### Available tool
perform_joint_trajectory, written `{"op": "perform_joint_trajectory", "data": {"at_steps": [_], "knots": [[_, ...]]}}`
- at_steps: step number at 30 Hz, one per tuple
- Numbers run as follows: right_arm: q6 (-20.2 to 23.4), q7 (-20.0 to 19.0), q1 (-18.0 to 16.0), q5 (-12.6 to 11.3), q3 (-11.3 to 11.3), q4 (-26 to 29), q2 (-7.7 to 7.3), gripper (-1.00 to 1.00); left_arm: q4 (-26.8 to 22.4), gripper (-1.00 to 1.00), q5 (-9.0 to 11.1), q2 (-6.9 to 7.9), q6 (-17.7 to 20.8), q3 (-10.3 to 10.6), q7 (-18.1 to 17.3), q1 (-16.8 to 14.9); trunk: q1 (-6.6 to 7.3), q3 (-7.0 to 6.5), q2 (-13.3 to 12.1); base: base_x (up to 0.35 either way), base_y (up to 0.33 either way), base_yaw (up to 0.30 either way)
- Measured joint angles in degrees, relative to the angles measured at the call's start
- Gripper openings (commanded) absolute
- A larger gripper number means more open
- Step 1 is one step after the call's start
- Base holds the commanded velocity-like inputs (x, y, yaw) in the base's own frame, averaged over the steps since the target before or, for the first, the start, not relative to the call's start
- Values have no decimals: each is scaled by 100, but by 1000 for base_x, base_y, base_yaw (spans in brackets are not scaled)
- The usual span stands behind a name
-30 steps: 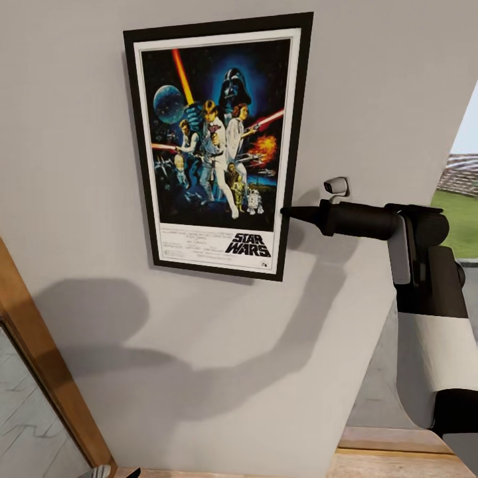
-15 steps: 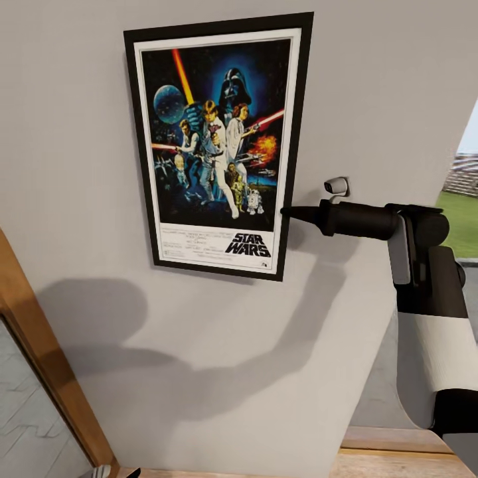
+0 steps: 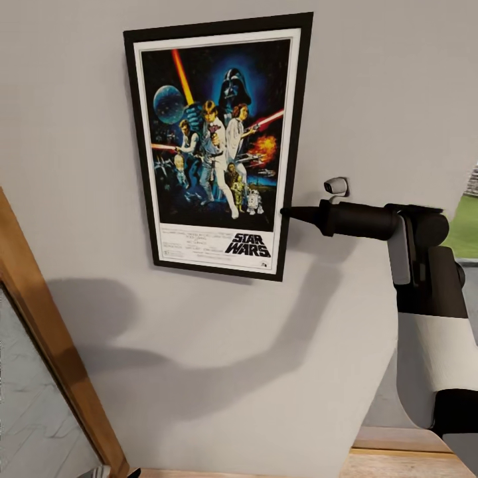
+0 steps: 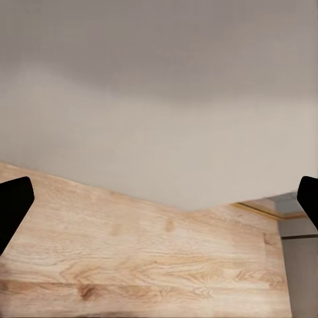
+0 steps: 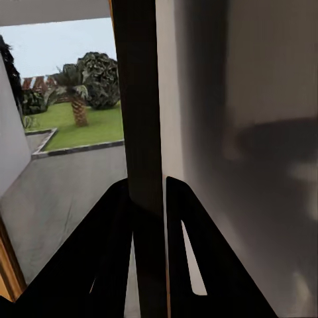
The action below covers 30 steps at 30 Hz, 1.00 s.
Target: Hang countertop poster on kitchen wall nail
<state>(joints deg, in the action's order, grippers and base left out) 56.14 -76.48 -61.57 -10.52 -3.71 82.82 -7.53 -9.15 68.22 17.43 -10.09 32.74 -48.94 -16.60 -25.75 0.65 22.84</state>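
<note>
A: Where's the poster (image 3: 216,146)?

B: In front of the light-grey wall (image 3: 385,86), upright with a slight tilt, its title strip at the bottom. No nail can be made out; the right gripper holds the poster.

A: And the right gripper (image 3: 295,214)?

B: At the poster's right edge, low on that side, level with the white strip above the title. The arm (image 3: 425,279) reaches in from the right, and its dark tip meets the black frame. In the right wrist view the two fingers (image 5: 192,252) sit on either side of the dark frame edge (image 5: 140,106), clamped on it, with the wall on one side and a lawn with a palm (image 5: 76,93) on the other.

A: The left gripper (image 4: 159,199)?

B: Its fingers (image 4: 13,202) show as dark tips at the far edges of the left wrist view, spread wide with nothing between them. Beyond them are the grey wall and a pale wooden countertop (image 4: 146,252).

A: Anything else?

B: A wooden frame (image 3: 46,332) runs slantwise at the lower left of the head view, and the arm's shadow (image 3: 199,358) falls across the wall under the poster.
</note>
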Motion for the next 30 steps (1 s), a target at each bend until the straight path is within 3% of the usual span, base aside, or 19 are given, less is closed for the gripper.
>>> {"op": "perform_joint_trajectory", "data": {"at_steps": [18, 30], "knots": [[-2, -2, 5, -3, -4, 5, -1, -100, 0, 100, 5, 2, 3, 0, 2, 2, 0, 0, 0, 0, 19, 0], [-3, -7, 80, -133, 0, 54, 2, -100, 0, 100, 6, 3, 2, 0, 4, 2, 0, 0, 0, 0, 0, 0]]}}
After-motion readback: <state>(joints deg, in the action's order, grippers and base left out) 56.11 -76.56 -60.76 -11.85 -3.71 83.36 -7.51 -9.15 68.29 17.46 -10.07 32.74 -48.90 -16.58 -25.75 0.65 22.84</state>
